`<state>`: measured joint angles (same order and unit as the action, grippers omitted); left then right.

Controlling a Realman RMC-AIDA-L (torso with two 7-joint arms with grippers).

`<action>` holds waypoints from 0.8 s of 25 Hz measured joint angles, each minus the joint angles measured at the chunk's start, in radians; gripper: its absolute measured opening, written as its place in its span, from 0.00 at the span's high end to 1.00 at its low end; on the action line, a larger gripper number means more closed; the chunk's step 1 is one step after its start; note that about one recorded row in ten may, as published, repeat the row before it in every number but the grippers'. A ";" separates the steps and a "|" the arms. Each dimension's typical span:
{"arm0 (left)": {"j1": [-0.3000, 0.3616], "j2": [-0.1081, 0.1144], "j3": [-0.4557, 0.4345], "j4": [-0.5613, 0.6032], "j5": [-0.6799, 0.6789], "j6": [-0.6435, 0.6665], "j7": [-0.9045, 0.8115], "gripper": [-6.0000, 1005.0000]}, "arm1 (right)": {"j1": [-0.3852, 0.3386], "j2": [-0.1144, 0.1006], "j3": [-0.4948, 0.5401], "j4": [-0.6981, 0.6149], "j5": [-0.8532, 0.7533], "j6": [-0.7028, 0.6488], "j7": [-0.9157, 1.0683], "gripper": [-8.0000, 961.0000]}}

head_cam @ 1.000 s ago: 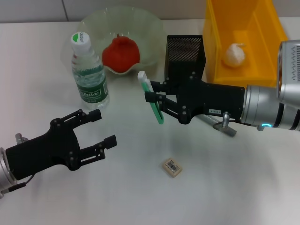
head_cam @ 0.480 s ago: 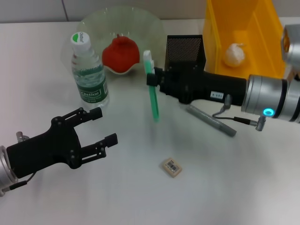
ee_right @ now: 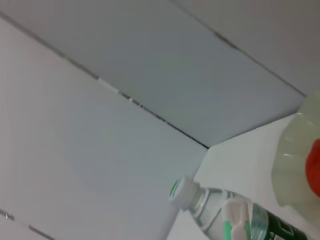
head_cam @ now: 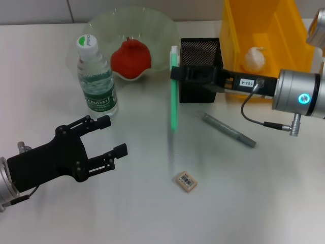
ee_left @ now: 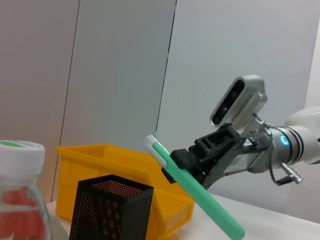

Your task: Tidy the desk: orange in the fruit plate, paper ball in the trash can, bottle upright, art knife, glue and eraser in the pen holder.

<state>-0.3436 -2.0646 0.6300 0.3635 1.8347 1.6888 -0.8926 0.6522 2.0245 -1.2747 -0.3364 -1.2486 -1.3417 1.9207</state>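
Observation:
My right gripper (head_cam: pixel 175 74) is shut on a green art knife (head_cam: pixel 174 96) with a white end and holds it slanted in the air, just left of the black mesh pen holder (head_cam: pixel 201 53). The left wrist view shows the knife (ee_left: pixel 200 196) in that gripper (ee_left: pixel 176 164). A grey glue stick (head_cam: pixel 228 130) and an eraser (head_cam: pixel 186 181) lie on the table. The bottle (head_cam: pixel 96 81) stands upright. The orange (head_cam: pixel 131 58) sits in the glass fruit plate (head_cam: pixel 101 25). The paper ball (head_cam: pixel 253 59) lies in the yellow bin (head_cam: pixel 289 30). My left gripper (head_cam: pixel 114 136) is open and empty at the lower left.
The pen holder stands between the plate and the yellow bin at the back. The right arm's cable (head_cam: pixel 254 119) hangs above the glue stick. The bottle also shows in the right wrist view (ee_right: pixel 200 200).
My right gripper has turned and pulled back toward the pen holder, turning the art knife, which is still slanted. The left arm has not moved.

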 joint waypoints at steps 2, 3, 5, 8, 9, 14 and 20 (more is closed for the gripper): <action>0.000 0.000 0.000 0.000 0.000 0.000 0.000 0.22 | -0.006 -0.002 0.017 0.001 0.000 -0.005 0.031 0.82; 0.000 0.000 0.000 0.000 0.000 0.001 0.000 0.22 | -0.010 -0.002 0.027 0.001 -0.001 -0.007 0.038 0.82; 0.001 0.000 0.000 0.000 0.000 0.006 0.000 0.22 | -0.017 -0.002 0.039 0.002 0.000 -0.008 0.042 0.81; 0.001 0.000 0.000 0.000 0.000 0.008 0.000 0.22 | -0.018 -0.003 0.042 0.003 0.003 -0.008 0.044 0.81; 0.001 0.000 0.000 0.000 0.000 0.009 0.000 0.22 | -0.018 -0.003 0.045 0.003 0.004 -0.008 0.046 0.81; 0.004 0.000 0.000 0.000 0.000 0.013 0.000 0.22 | -0.018 -0.002 0.093 0.004 0.006 0.011 0.055 0.81; 0.009 0.000 0.000 0.000 0.000 0.015 0.000 0.22 | -0.004 -0.013 0.143 0.004 0.006 0.098 0.078 0.81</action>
<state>-0.3345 -2.0646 0.6305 0.3635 1.8346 1.7043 -0.8927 0.6480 2.0115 -1.1317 -0.3328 -1.2421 -1.2435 1.9990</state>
